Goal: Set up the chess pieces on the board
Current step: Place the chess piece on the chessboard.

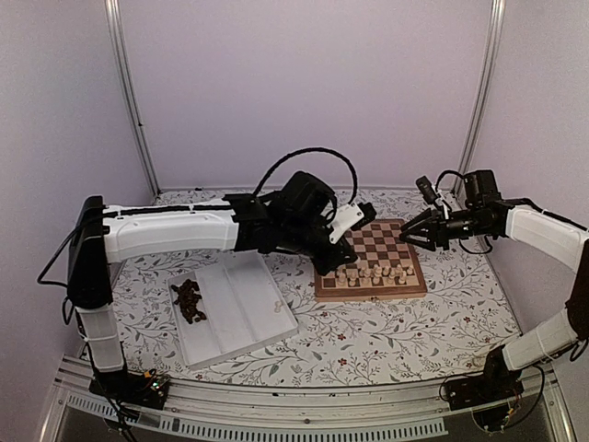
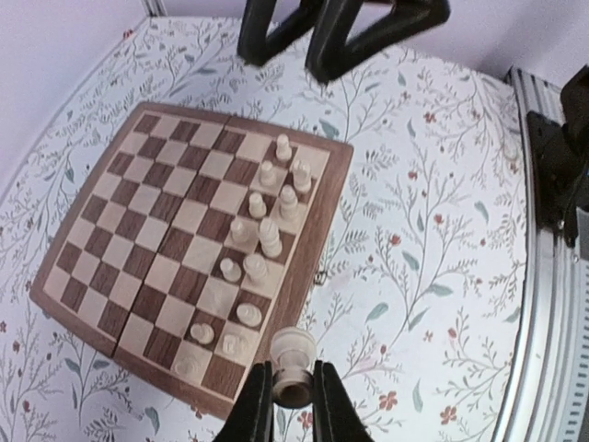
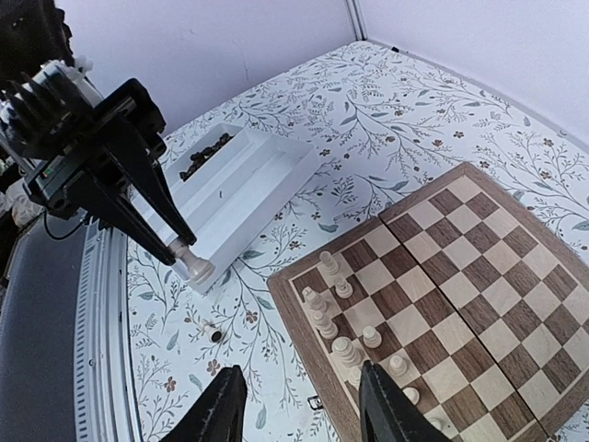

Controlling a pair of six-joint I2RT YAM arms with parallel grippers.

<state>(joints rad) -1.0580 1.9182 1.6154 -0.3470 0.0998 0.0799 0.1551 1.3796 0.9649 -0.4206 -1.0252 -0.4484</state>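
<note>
Top external view hides most of the left gripper [image 2: 291, 410] behind its own wrist, and the board's [image 1: 371, 261] far left corner is covered by that arm. From the left wrist camera only the fingertips [image 2: 253, 410] are seen, cut off by the bottom edge. They are closed narrowly on a pale chess piece [image 2: 293, 361]. This piece is held above the flowered table [image 1: 414, 322], just beside the board's rim, at the corner where the pale rows end. Its long axis appears to run in line with the fingers, with one end reaching out past the tips. The exact tilt cannot be told.

The right gripper [image 3: 304, 405] is partly open over the board's edge with nothing between its fingers, and only the finger ends are shown.

A white tray [image 1: 241, 308] lies on the table left of the board. A heap of dark pieces [image 1: 189, 301] is seen in its left compartment. A small pale object [image 1: 276, 307] in the right compartment is too small to identify.

On the board, pale pieces [image 1: 373, 273] stand upright in two rows along the near edge, and their kinds are hard to make out. A tiny dark object [image 3: 216, 336] lies on the table between tray and board and cannot be identified.
</note>
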